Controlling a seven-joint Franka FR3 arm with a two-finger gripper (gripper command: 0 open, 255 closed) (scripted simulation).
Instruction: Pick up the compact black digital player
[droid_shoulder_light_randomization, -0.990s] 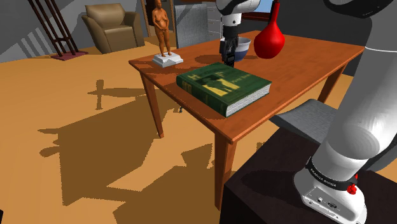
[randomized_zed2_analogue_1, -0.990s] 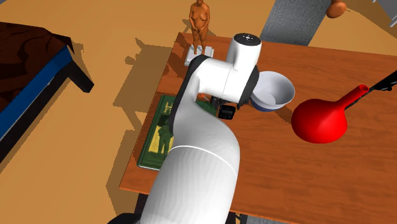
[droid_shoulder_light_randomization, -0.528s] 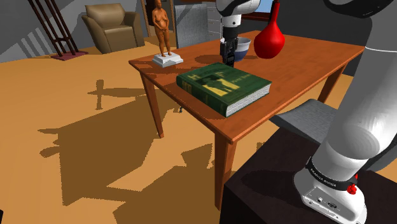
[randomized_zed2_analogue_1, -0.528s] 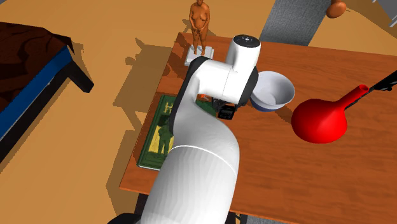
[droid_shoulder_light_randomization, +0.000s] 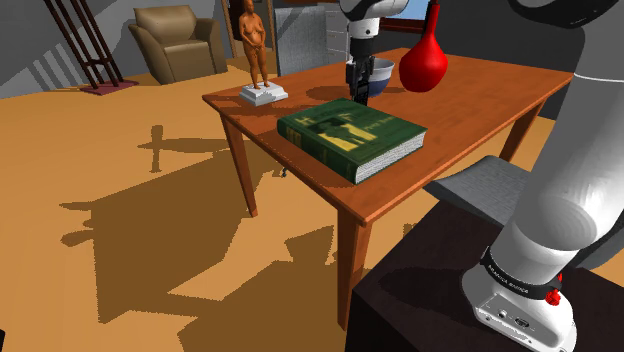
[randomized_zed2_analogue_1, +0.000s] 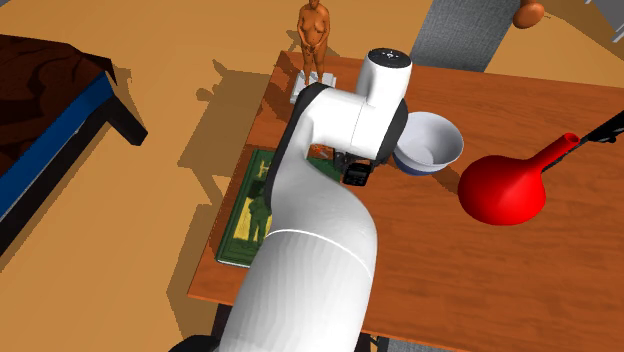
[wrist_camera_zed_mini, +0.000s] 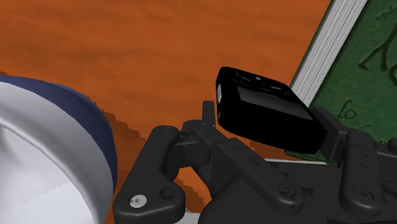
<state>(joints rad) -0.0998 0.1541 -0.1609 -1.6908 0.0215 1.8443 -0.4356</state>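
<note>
The small black digital player (wrist_camera_zed_mini: 267, 111) sits clasped between my two black fingers, so my gripper (wrist_camera_zed_mini: 270, 124) is shut on it. It is held close over the brown table (wrist_camera_zed_mini: 159, 51), between the green book's page edge (wrist_camera_zed_mini: 331, 44) and the white bowl with a blue rim (wrist_camera_zed_mini: 57, 146). In the shoulder view my gripper (droid_shoulder_light_randomization: 356, 88) points down at the table's far side, just behind the book (droid_shoulder_light_randomization: 350, 135). In the second exterior view the arm's big white links hide most of the gripper (randomized_zed2_analogue_1: 355, 175).
A red long-necked vase (droid_shoulder_light_randomization: 424, 60) and the bowl (droid_shoulder_light_randomization: 378, 75) stand close beside the gripper. A brown figurine on a white base (droid_shoulder_light_randomization: 258, 55) is at the table's far corner. An armchair (droid_shoulder_light_randomization: 180, 40) stands beyond on the floor, and a bed (randomized_zed2_analogue_1: 40, 110) lies off to the side.
The fingers have closed on the player. The hand has barely shifted, and the book, bowl and vase stay where they were.
</note>
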